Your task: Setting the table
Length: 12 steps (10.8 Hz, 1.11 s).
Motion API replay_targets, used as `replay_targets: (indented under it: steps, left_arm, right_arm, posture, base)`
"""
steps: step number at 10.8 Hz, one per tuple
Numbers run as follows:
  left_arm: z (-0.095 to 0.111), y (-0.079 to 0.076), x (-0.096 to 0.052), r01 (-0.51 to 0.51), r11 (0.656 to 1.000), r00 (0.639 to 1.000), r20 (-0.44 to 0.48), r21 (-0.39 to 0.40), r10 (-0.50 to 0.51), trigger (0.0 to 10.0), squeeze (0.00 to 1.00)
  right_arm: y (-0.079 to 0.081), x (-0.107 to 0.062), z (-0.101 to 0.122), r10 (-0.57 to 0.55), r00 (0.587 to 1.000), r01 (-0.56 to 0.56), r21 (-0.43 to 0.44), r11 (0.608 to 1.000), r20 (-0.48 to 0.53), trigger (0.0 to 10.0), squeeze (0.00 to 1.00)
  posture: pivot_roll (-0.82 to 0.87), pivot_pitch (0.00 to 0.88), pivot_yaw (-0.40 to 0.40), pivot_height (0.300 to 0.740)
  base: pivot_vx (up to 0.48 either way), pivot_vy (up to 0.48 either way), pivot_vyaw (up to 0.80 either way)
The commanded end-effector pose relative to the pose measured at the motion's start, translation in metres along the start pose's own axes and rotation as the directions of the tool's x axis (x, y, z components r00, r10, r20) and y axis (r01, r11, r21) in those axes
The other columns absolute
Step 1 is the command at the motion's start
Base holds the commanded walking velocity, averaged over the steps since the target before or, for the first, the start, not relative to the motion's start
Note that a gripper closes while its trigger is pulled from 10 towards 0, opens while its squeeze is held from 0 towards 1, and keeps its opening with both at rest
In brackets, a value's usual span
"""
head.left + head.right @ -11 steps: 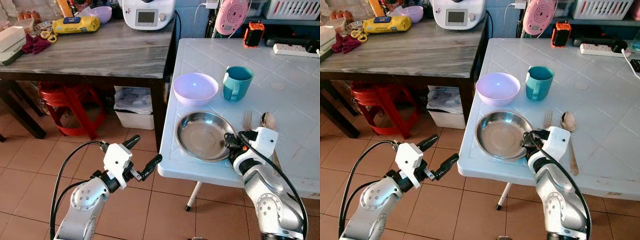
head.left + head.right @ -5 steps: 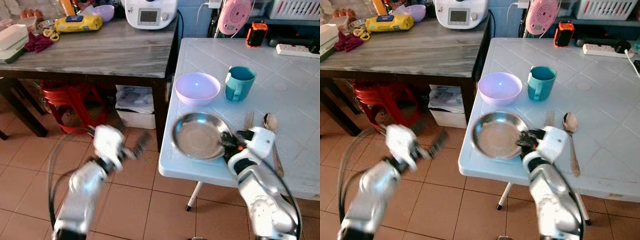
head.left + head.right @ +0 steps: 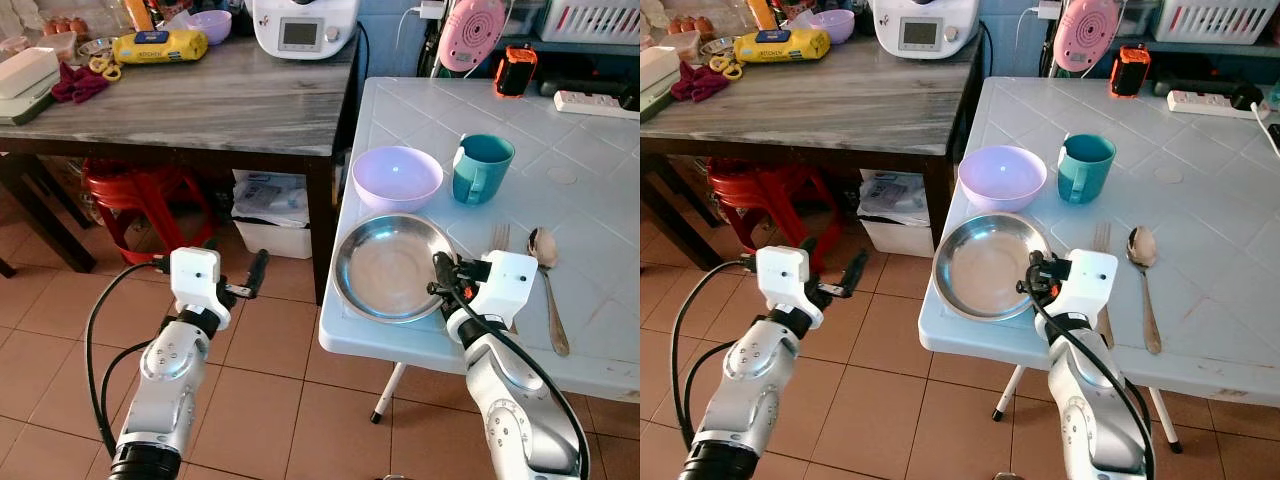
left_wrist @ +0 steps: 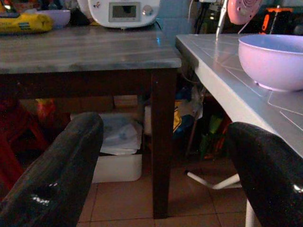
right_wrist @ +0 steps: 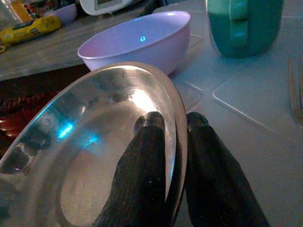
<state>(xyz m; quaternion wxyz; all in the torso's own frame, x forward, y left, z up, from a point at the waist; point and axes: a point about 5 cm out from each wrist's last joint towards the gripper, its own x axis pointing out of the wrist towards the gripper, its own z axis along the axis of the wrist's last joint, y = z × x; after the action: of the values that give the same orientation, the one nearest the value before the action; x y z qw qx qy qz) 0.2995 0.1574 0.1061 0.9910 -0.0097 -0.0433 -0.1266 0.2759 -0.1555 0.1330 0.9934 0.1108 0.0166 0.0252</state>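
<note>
We held the steel plate point(image 3: 392, 267) by its rim at 3 o'clock, right gripper point(image 5: 176, 124) pinched on it, as our right wrist camera confirmed. It was tilted near the white table point(image 3: 590, 180) edge, lilac bowl point(image 3: 397, 177) at 12. Our left gripper point(image 4: 161, 156) hung spread over floor.

fork point(image 3: 497, 238) partly behind right hand point(image 3: 447, 287), basket point(image 3: 588, 18) cut off — top edge

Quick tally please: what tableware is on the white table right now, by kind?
Steel plate: 1, rim pinched by the right end effector
Lilac bowl: 1
Teal mug: 1
Fork: 1
Spoon: 1
Total: 5
</note>
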Motion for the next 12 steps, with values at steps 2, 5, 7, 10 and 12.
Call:
replay_targets:
  steps: [2, 5, 7, 10, 12]
  left_arm:
    - [-0.003, 0.003, 0.001, -0.013, 1.0, 1.0, -0.008, 0.024, 0.013, 10.0, 0.0]
    - [-0.003, 0.001, 0.004, -0.019, 1.0, 1.0, -0.006, 0.023, 0.019, 10.0, 0.0]
    - [-0.005, -0.001, 0.006, -0.02, 1.0, 1.0, -0.005, 0.017, 0.02, 10.0, 0.0]
    - [0.0, -0.007, 0.011, -0.016, 1.0, 1.0, 0.014, 0.009, 0.016, 10.0, 0.0]
    - [-0.001, -0.009, 0.011, -0.014, 1.0, 1.0, 0.017, 0.003, 0.014, 10.0, 0.0]
  right_arm:
    - [0.001, 0.002, -0.004, 0.003, 1.0, -0.003, -0.005, 1.0, 0.0, 10.0, 0.0]
    - [0.002, 0.003, -0.005, 0.004, 1.0, -0.004, -0.008, 1.0, 0.008, 10.0, 0.0]
    - [0.002, 0.003, -0.004, 0.006, 1.0, -0.005, -0.015, 1.0, 0.016, 10.0, 0.0]
    - [0.001, 0.005, -0.003, 0.007, 1.0, -0.006, -0.03, 1.0, 0.028, 10.0, 0.0]
    - [0.002, 0.005, -0.003, 0.006, 1.0, -0.005, -0.033, 0.999, 0.031, 10.0, 0.0]
  posture:
    - [-0.19, 0.069, 0.064, 0.74]
    - [-0.19, 0.07, 0.067, 0.74]
    - [-0.2, 0.066, 0.066, 0.74]
    - [-0.2, 0.064, 0.066, 0.74]
    - [-0.19, 0.065, 0.068, 0.74]
  base:
    - [0.0, 0.142, -0.23]
    - [0.0, 0.349, -0.59]
    - [0.0, 0.441, 0.0]
    - [0.0, 0.445, 0.0]
    - [0.0, 0.444, 0.0]
